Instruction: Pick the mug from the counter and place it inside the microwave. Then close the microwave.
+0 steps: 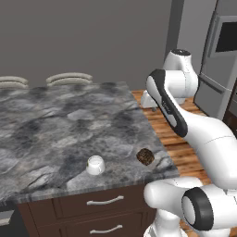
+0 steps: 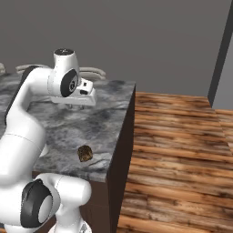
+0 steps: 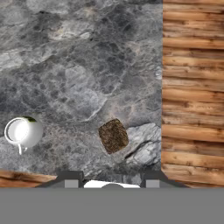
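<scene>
Gripper [image 3: 112,181] held above the counter [image 1: 55,120], nothing gripped.
The jaws are seen partly open; the white mug [image 1: 96,165] is standing near the counter's front edge, beside the brown lump [image 1: 145,157].

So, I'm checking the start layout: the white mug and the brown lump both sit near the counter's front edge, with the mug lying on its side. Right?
Not quite. The mug stands upright, its open top facing up, as the left base view shows. The rest holds: mug and brown lump sit near the counter's front edge.
</scene>
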{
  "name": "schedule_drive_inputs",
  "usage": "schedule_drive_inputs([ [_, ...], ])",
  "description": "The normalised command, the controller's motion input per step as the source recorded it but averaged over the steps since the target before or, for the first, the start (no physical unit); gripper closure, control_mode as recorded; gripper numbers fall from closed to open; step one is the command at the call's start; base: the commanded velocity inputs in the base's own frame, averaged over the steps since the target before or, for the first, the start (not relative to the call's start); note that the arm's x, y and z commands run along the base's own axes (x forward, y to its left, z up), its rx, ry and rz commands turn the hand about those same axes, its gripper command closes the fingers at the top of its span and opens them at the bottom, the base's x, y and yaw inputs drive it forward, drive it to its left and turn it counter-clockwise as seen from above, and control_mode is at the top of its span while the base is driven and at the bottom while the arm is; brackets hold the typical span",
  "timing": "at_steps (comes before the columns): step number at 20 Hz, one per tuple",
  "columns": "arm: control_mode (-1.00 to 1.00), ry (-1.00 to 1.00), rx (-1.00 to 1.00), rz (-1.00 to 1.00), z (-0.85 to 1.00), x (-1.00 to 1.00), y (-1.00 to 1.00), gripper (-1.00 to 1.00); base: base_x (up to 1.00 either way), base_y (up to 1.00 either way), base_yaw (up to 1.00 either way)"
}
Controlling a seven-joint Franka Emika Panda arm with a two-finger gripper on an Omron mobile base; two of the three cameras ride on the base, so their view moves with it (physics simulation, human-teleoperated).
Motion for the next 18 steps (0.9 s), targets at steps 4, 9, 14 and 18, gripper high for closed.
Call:
schedule_drive_inputs([
  [4, -1.0, -0.03, 0.0, 0.03, 0.0, -0.12, 0.04, -1.0, 0.0, 0.0, 0.0],
  [9, -1.0, 0.0, 0.0, 0.03, -0.04, -0.06, 0.42, -1.0, 0.0, 0.0, 0.0],
  [14, -1.0, 0.0, 0.0, 0.01, -0.37, -0.09, 0.77, -1.0, 0.0, 0.0, 0.0],
  [18, -1.0, 0.01, -0.05, 0.03, -0.22, -0.17, 0.65, -1.0, 0.0, 0.0, 0.0],
])
